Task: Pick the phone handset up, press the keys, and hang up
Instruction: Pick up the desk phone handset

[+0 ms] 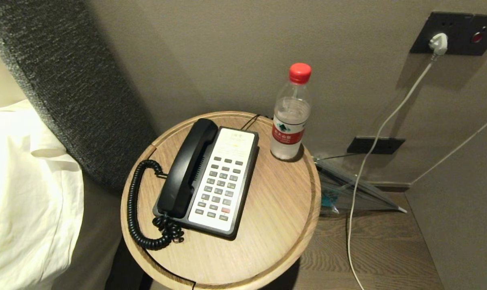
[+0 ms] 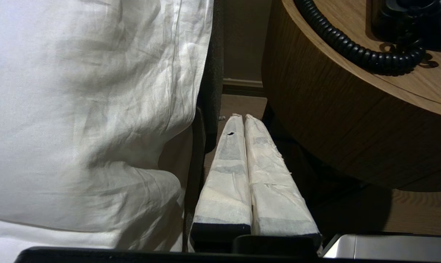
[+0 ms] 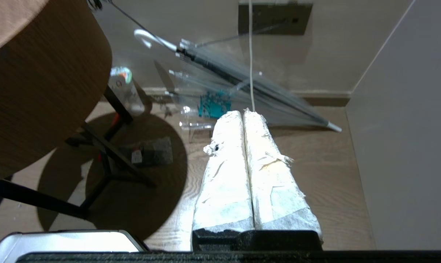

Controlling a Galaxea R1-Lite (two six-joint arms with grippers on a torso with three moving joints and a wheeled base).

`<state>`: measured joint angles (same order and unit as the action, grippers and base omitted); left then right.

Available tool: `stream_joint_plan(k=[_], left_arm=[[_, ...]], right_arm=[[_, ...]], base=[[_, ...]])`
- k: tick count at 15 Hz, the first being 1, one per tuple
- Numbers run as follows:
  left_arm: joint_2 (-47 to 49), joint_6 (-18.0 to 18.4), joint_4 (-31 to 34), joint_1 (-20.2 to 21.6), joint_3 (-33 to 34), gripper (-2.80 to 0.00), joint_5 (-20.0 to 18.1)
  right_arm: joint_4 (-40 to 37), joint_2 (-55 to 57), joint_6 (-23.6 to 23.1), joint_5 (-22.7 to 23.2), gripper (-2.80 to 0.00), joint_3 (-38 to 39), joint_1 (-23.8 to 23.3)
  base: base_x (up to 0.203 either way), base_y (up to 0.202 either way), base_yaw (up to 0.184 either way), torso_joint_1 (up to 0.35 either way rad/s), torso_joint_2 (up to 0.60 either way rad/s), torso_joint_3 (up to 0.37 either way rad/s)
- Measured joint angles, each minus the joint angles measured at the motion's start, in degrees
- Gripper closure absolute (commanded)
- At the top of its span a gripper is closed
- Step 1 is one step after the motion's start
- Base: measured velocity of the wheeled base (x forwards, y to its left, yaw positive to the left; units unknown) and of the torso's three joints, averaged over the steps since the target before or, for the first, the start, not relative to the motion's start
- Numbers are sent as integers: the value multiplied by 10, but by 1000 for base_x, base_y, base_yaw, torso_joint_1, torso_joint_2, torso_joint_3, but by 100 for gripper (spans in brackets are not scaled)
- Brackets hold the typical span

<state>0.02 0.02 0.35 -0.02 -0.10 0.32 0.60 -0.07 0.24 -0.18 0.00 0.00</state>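
the phone handset (image 1: 189, 167) lies in its cradle along the left side of the phone base (image 1: 221, 181), which sits on the round wooden bench (image 1: 275, 217). its coiled cord (image 1: 135, 209) loops over the bench top to the left of the base. a water bottle (image 1: 290, 114) with a red cap stands upright near the bench's far edge, apart from the base. the left gripper (image 2: 239, 117) hangs low between the white bedding (image 2: 89, 109) and the bench, fingers together. the right gripper (image 3: 244, 112) hangs above the floor on the bench's other side, fingers together, holding nothing.
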Motion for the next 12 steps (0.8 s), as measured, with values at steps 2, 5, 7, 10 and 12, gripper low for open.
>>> stream_joint_plan(k=[2,5,7,10,12], left_arm=[[0,0,0,0,0,0,0],[0,4,0,0,0,0,-1],[0,4,0,0,0,0,-1],[0,9,0,0,0,0,-1],[0,21,3,0,0,0,-3]], right_arm=[[0,0,0,0,0,0,0],[0,0,0,0,0,0,0],[0,0,0,0,0,0,0],[0,0,0,0,0,0,0],[0,0,0,0,0,0,0]], base=[[0,0,0,-2,4,-57],[0,0,0,0,0,0],[0,0,0,0,0,0],[0,0,0,0,0,0],[0,0,0,0,0,0]])
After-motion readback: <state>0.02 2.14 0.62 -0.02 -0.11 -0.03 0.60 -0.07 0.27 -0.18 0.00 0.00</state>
